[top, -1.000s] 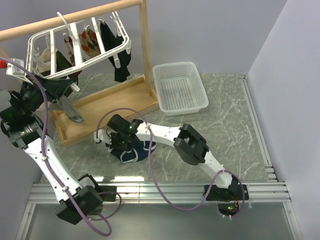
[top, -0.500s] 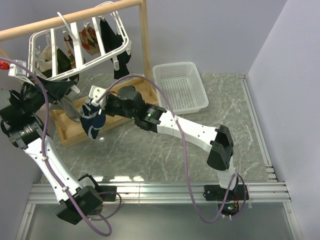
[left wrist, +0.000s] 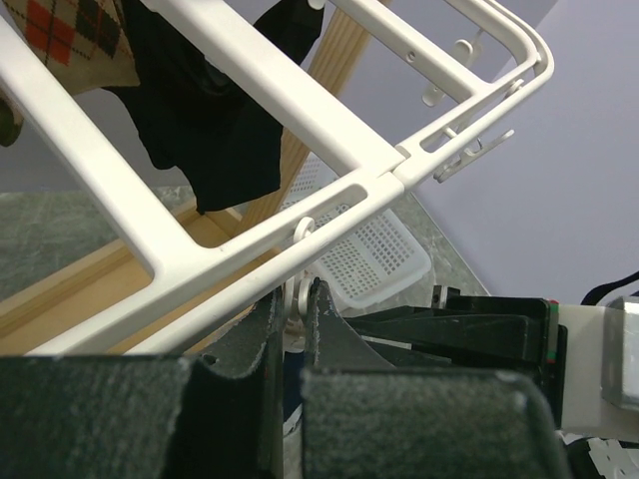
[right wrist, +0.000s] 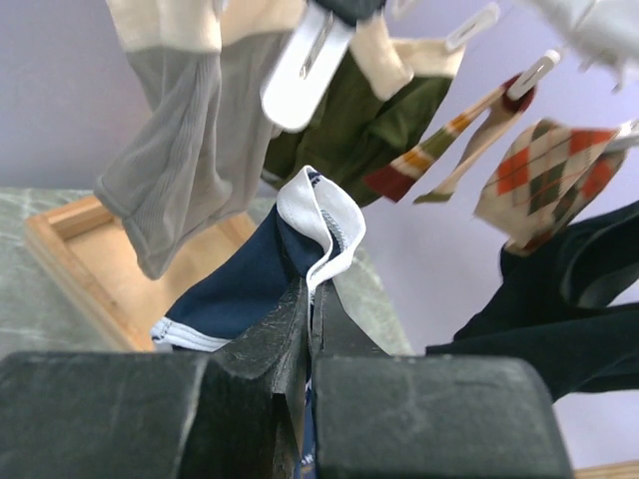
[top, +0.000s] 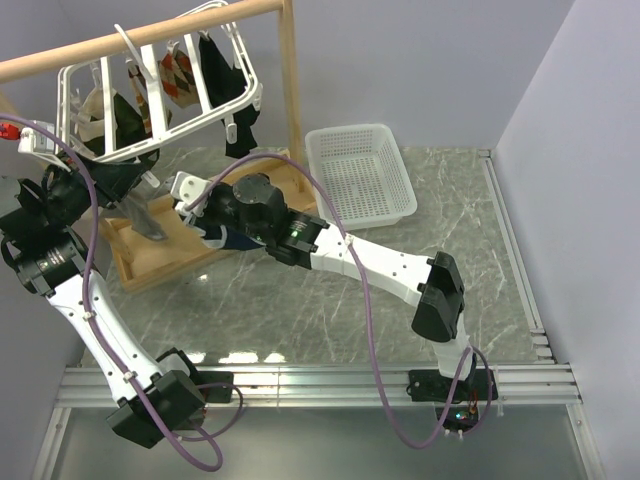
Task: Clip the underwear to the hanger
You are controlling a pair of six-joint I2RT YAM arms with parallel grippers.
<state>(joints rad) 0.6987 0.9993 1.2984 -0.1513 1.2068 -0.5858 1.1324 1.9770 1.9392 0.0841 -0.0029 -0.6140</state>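
Underwear [right wrist: 250,274] raised toward hanger [left wrist: 300,88], right gripper [right wrist: 310,299] clamping it; wrist view: left gripper [left wrist: 293,295] pinching clip [left wrist: 297,305].

One hanger [left wrist: 300,95], one underwear [right wrist: 250,269], one basket [top: 360,175] — one wooden stand [top: 293,90].

Colour and pattern check, hanger side.
Navy with thin white trim on the underwear [right wrist: 250,284]; plain white on the hanger [left wrist: 300,95] and the mesh basket [top: 362,180], far right. Beige, orange and dark olive argyle on one sock [right wrist: 539,180], flat grey on another [right wrist: 175,180], solid black on a hung garment [right wrist: 559,319]. Pale wood on the stand tray [right wrist: 80,249]; grey-green marbling with white veins on the table [top: 430,230].
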